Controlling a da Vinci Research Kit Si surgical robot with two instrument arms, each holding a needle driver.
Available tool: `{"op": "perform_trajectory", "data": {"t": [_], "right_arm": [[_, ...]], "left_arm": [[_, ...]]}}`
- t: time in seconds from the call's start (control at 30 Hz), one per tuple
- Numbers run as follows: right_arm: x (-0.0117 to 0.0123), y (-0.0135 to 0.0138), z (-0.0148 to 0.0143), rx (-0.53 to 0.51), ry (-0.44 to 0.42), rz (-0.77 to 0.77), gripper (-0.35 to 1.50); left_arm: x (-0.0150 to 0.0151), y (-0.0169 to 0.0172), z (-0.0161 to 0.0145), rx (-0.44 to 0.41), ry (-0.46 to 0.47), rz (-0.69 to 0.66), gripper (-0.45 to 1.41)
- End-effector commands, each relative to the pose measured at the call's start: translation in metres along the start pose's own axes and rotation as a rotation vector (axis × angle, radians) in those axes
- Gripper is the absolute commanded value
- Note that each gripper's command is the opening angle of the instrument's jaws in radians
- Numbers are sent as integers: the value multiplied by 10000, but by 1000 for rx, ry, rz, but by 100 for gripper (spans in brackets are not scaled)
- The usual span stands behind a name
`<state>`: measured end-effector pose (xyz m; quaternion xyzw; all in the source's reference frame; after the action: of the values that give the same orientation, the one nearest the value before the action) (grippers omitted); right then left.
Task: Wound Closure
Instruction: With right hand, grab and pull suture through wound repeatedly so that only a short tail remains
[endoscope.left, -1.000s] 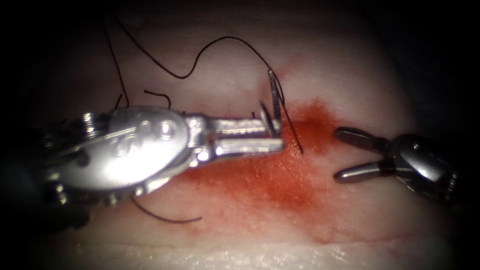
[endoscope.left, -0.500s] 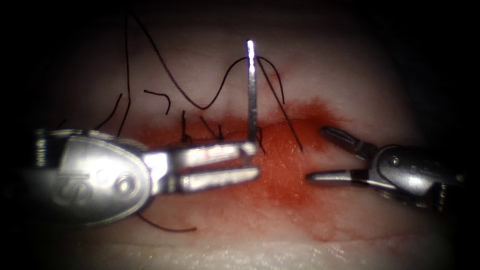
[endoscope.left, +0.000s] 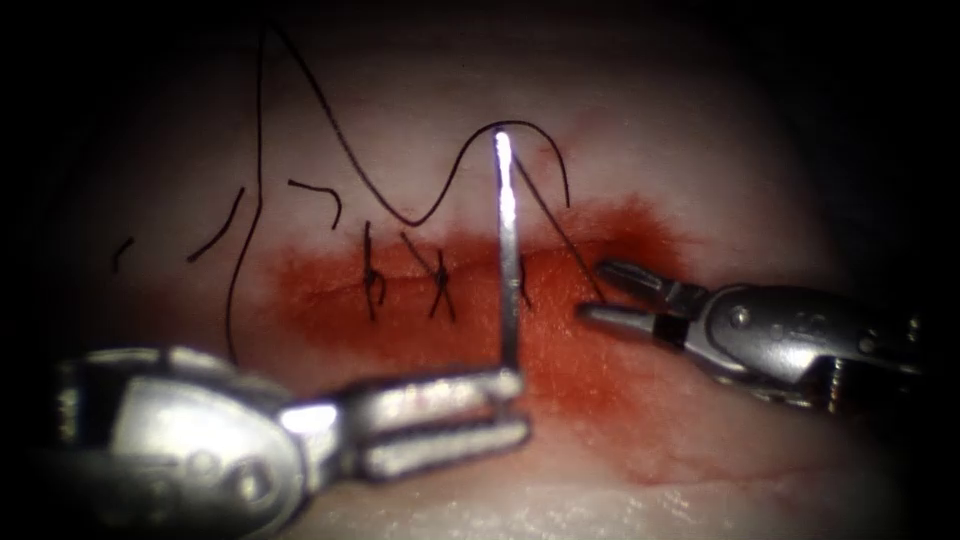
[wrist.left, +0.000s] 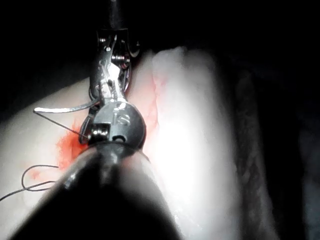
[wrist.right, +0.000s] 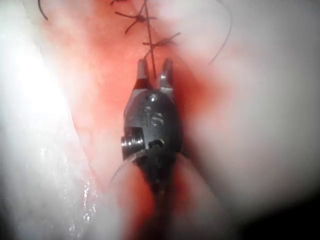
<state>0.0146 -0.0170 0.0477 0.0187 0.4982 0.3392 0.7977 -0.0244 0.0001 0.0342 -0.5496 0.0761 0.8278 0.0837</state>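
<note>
My left tool (endoscope.left: 505, 405) lies at the lower left, below the cut (endoscope.left: 470, 285), with its jaws shut on the lower end of the needle (endoscope.left: 508, 250). The needle stands upright, free of the tissue (endoscope.left: 700, 150); it also juts sideways from the left tool's jaws (wrist.left: 65, 107). The thread (endoscope.left: 330, 120) leaves the needle's top, loops over the upper tissue, and one strand slants down to the cut's right end. My right tool (endoscope.left: 600, 292) reaches that strand from the right. Its jaws (wrist.right: 154, 70) stand narrowly apart with the thread between them.
Tied stitches (endoscope.left: 370, 280) (endoscope.left: 440, 285) cross the left part of the cut, also seen as stitches (wrist.right: 160, 42) ahead of the right tool. Cut ends of thread (endoscope.left: 315, 195) lie above and left. Red fluid (endoscope.left: 600, 390) stains the tissue around the cut.
My left tool has dropped down and away from the cut, lifting the needle upright and uncovering the stitches. My right tool has moved left to the thread and its jaws have narrowed.
</note>
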Motion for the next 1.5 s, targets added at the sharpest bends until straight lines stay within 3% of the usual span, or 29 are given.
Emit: {"op": "perform_trajectory", "data": {"t": [0.03, 0.27, 0.47, 0.67, 0.83, 1.0, 1.03, 1.13, 1.2, 1.5], "right_arm": [[-6, -5, 5, -17, -11, 5, -35], [-5, -14, -11, -7, -71, 78, -35], [3, -43, -21, 7, -70, 86, -35], [27, -75, -32, 35, -101, 102, -35], [49, -103, -36, 83, -90, 26, -35], [59, -108, -37, 110, -78, -113, -35], [60, -103, -37, 112, -82, -122, -11], [61, -85, -40, 110, -65, -158, 83], [59, -72, -41, 97, -38, -191, 111], [45, -28, -35, 42, -38, -294, 115]], "left_arm": [[-4, 2, 7, 0, 0, 1, -45], [-13, 20, -1, 0, -3, 10, -45], [-25, 45, -3, 7, -9, -15, -45], [-28, 62, -7, 5, -22, -46, -45], [-20, 62, -17, 1, -25, -63, -45], [-10, 57, -33, 3, -41, -74, -45], [-8, 54, -37, 2, -48, -78, -45], [-6, 42, -51, 26, -51, -93, -45], [-8, 33, -60, 48, -52, -104, -45], [-26, 6, -85, 126, -85, -132, -45]]}}
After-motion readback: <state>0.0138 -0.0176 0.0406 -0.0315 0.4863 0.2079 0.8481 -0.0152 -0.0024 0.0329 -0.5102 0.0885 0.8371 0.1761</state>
